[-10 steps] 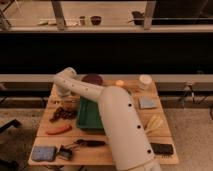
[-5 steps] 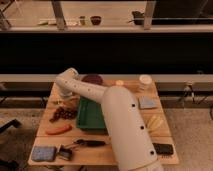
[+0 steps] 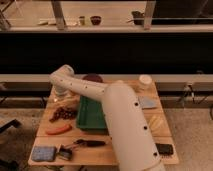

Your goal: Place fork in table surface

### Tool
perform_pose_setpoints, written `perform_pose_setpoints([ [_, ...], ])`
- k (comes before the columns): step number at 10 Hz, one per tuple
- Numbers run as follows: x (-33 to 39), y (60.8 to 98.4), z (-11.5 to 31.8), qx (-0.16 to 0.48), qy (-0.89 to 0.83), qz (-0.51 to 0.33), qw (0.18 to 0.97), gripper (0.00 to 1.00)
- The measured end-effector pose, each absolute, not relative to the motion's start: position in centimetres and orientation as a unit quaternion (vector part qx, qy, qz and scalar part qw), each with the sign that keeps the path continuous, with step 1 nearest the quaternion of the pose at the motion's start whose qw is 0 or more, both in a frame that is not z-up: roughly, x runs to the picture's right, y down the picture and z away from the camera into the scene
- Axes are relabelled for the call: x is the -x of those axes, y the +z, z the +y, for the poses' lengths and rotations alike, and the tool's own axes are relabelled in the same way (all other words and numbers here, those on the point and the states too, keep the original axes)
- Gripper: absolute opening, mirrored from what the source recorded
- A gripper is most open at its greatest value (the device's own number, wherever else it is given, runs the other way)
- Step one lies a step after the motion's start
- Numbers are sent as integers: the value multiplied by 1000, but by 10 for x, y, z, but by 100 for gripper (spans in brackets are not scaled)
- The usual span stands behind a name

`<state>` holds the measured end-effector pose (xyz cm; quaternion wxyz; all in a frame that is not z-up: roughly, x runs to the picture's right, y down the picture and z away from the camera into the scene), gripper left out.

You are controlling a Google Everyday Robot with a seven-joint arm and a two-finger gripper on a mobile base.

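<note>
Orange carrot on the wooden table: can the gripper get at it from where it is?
Probably yes. The gripper sits low at the table's back-left, shut; the orange carrot lies in the open nearer the front, only the dark grapes between.

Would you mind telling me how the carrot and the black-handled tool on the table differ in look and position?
The carrot is orange and thick; the black-handled tool is dark and slimmer. The carrot lies left of the green tray, while the tool lies nearer the table's front edge, below the tray. Both lie flat on the wooden table surface. The gripper, shut, is at the far left, away from both.
</note>
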<state>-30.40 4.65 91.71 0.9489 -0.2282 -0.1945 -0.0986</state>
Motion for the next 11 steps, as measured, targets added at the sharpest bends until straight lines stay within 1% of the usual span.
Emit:
perform_pose_setpoints([
  [2,317,910,44,224,-104,-196,949,0],
  [6,316,904,35,212,-103,-191,953,0],
  [11,306,914,35,213,-95,-181,955,0],
])
